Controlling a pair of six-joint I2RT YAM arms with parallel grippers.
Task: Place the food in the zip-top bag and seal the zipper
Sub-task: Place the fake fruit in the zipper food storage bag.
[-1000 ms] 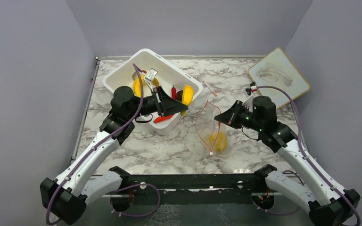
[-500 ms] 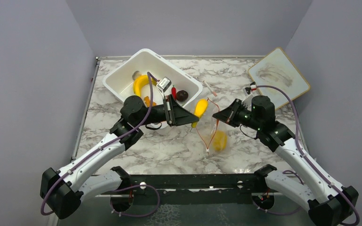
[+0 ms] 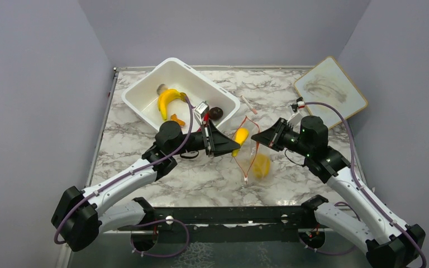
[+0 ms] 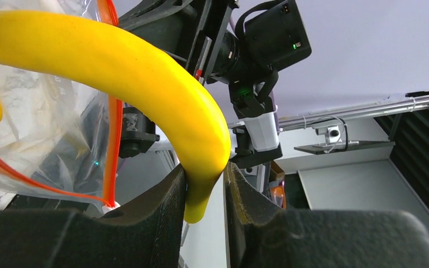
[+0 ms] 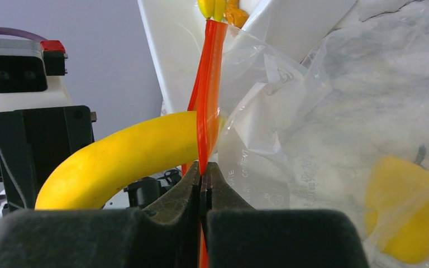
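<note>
Left gripper [image 4: 205, 174] holds curved yellow food [image 4: 117, 67]; right gripper [image 5: 202, 174] clamps zipper [image 5: 209, 84]

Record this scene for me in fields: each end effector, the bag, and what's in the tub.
left end effector: grips curved yellow toy food, beside the bag mouth
right end effector: pinches thin red-orange zipper strip of clear floppy plastic bag
in bag: yellow toy pepper
white rectangular plastic tub: yellow banana, dark brown round fruit, small orange bits
</note>
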